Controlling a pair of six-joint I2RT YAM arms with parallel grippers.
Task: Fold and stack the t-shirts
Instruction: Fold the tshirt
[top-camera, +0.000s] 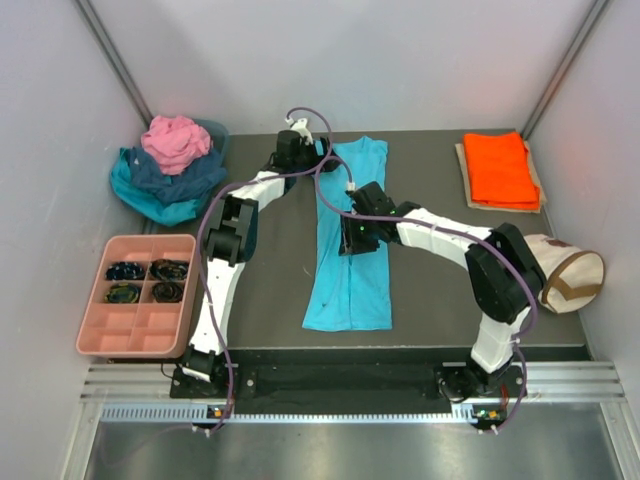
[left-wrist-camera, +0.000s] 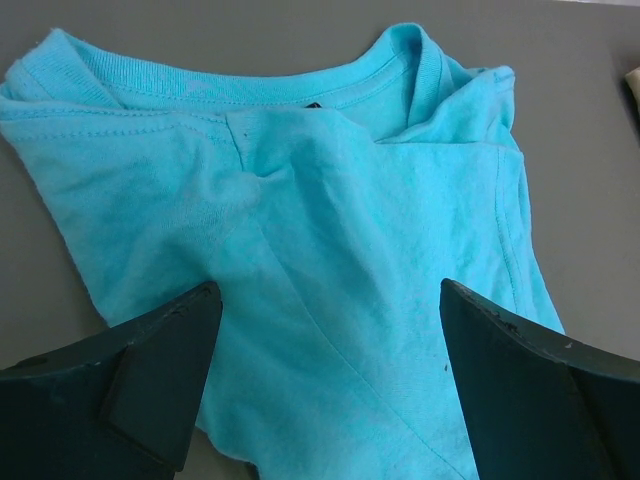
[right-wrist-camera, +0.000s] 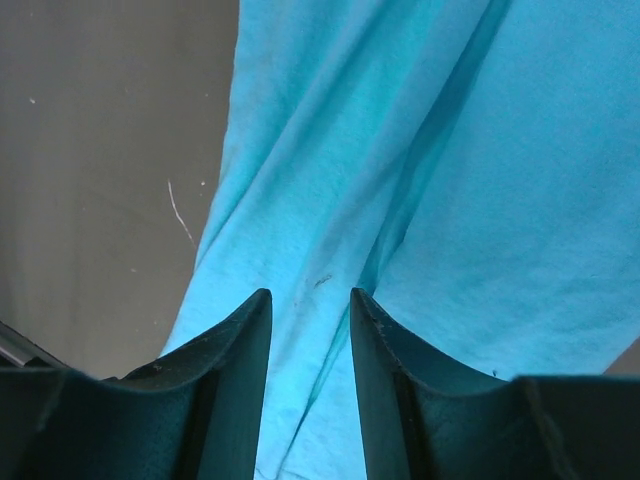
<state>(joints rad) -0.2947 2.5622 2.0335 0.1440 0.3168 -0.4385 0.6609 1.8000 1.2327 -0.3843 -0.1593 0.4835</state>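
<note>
I am hovering left claw (left-wrist-camera: 330, 295) wide, right claw (right-wrist-camera: 310, 300) narrow, over the shirt (top-camera: 348, 290); grabbing both layers evenly matters.

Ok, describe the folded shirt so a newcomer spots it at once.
Start at the dark table, then go to its far right corner. There the orange t-shirt lies folded flat. Unlike the turquoise t-shirt spread long in the middle and the crumpled pile at far left, it is a neat rectangle.
</note>
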